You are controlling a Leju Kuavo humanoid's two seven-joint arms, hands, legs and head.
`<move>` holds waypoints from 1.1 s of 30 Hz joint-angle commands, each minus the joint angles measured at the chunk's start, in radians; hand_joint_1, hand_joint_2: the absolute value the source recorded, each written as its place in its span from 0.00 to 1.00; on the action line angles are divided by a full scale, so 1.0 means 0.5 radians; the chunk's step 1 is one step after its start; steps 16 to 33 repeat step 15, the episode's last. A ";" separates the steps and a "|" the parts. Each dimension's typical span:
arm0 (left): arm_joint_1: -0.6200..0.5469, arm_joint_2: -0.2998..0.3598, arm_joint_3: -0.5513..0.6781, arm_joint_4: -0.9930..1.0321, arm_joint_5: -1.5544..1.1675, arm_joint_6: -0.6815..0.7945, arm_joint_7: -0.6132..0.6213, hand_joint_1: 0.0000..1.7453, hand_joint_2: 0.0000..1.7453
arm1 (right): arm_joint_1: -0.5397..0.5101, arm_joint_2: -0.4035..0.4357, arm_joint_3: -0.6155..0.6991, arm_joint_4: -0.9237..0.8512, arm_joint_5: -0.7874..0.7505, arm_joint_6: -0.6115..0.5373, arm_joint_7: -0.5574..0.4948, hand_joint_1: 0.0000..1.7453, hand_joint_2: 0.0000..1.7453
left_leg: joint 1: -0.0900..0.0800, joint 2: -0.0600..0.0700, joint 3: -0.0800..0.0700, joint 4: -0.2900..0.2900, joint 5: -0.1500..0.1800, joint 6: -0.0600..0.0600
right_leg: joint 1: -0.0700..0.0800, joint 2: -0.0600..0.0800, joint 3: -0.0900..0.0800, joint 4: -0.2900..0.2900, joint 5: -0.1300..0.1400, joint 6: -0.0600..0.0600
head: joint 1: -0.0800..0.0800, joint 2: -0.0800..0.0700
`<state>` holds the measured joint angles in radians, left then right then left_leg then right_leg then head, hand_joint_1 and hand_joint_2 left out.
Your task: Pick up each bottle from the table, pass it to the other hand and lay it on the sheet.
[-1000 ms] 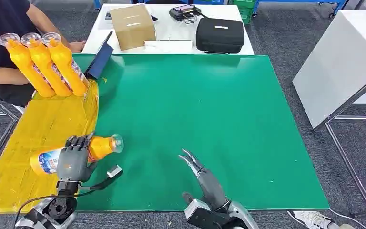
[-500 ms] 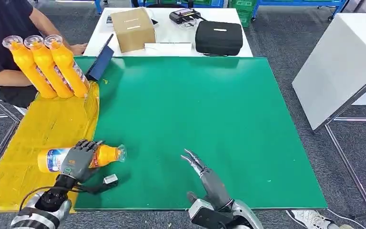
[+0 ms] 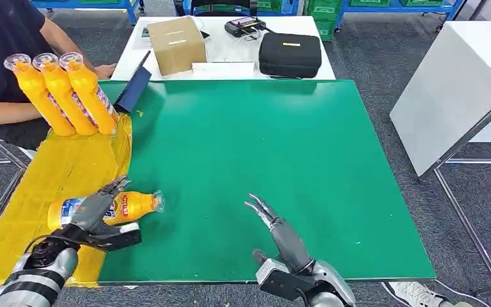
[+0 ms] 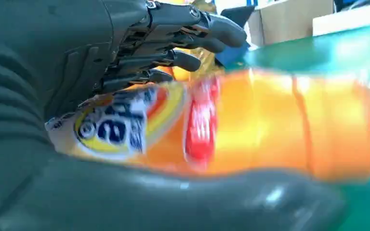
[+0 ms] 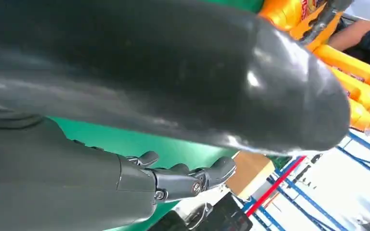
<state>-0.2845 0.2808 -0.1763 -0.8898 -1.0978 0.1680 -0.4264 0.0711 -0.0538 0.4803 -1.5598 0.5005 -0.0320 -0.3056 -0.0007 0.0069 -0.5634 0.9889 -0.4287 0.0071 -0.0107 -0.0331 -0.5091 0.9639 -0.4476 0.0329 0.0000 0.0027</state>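
Silver ribbed forearms with black cable looping off the left wrist, ending in dark grey hands: left hand, right hand. Thin metallic-looking fingers on a smooth grey palm shell, plus a fat glossy grey thumb and small screws at the finger hinges. Boxy black block at the right wrist, ribbed grey cover up close.

Orange bottle with blue-yellow-red label lies on its side across the yellow sheet edge, cap end over green table, base on sheet. Three matching orange bottles stand side by side at sheet's far end, touching, caps pointing up.
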 commanded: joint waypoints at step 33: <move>0.929 -1.010 -0.180 -1.731 1.525 -0.422 -0.449 0.00 0.00 | 0.211 0.509 0.035 -0.115 0.565 -1.332 -0.336 0.00 0.00 | -0.005 -0.009 -0.051 0.007 0.004 0.012 | -0.006 -0.002 -0.052 0.001 0.002 0.015 | 0.002 0.000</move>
